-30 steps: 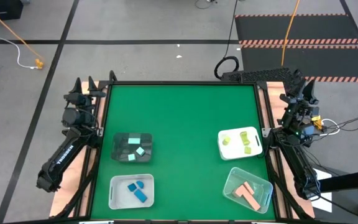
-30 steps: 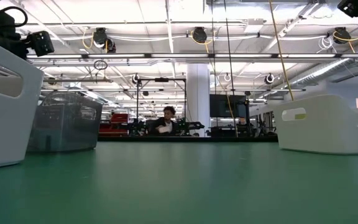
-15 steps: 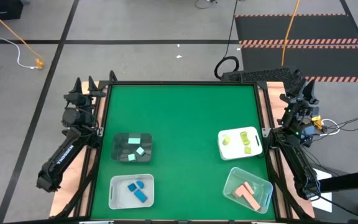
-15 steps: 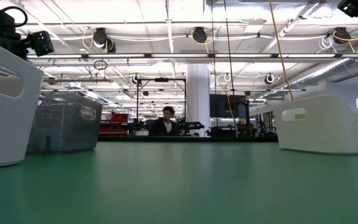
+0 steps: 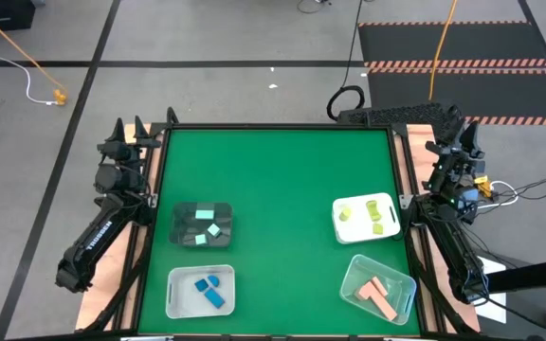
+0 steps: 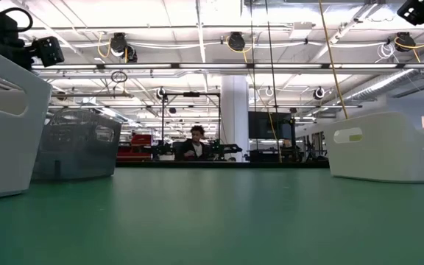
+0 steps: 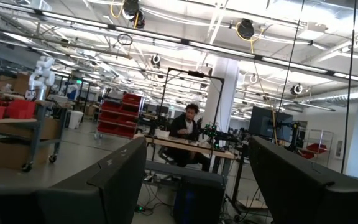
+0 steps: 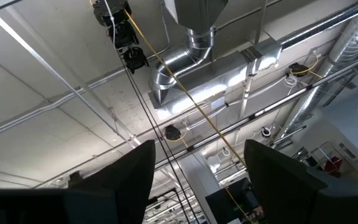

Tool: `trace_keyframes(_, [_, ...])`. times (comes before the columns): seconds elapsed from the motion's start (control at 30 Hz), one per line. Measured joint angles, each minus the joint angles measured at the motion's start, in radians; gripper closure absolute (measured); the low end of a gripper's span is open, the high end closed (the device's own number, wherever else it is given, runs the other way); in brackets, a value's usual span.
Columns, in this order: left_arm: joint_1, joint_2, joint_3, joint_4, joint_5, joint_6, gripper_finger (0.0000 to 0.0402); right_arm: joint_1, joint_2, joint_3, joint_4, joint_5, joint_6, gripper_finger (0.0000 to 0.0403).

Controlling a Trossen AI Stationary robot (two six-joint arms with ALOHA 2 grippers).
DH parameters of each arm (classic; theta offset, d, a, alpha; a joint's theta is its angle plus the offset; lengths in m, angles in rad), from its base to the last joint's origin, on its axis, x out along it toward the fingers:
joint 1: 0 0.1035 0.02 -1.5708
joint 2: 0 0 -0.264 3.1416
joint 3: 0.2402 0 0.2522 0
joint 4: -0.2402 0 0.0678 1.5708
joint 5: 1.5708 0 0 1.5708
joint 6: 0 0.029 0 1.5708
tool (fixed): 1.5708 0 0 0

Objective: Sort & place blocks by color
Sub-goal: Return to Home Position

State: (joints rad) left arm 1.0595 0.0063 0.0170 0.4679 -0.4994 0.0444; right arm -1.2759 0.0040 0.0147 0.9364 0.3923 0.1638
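Observation:
All the blocks lie in bins in the high view: pale mint blocks in a dark tray, blue blocks in a white bin, yellow-green blocks in a second white bin, and salmon-tan blocks in a clear bin. My left gripper is off the table's left edge, open and pointing into the room. My right gripper is off the right edge, open and pointing up at the ceiling. Neither is near a block.
The green table top lies between the two pairs of bins. In the low view the bins' walls stand at both sides. A person sits at a desk far behind the table. Cables and striped floor mats lie beyond the far edge.

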Motion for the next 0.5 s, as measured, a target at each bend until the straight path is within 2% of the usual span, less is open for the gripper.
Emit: trace_keyframes(0.5, [0.000, 0.000, 0.000, 0.000, 0.000, 0.000, 0.0118, 0.000, 0.000, -0.001, 0.000, 0.000, 0.000, 0.0165])
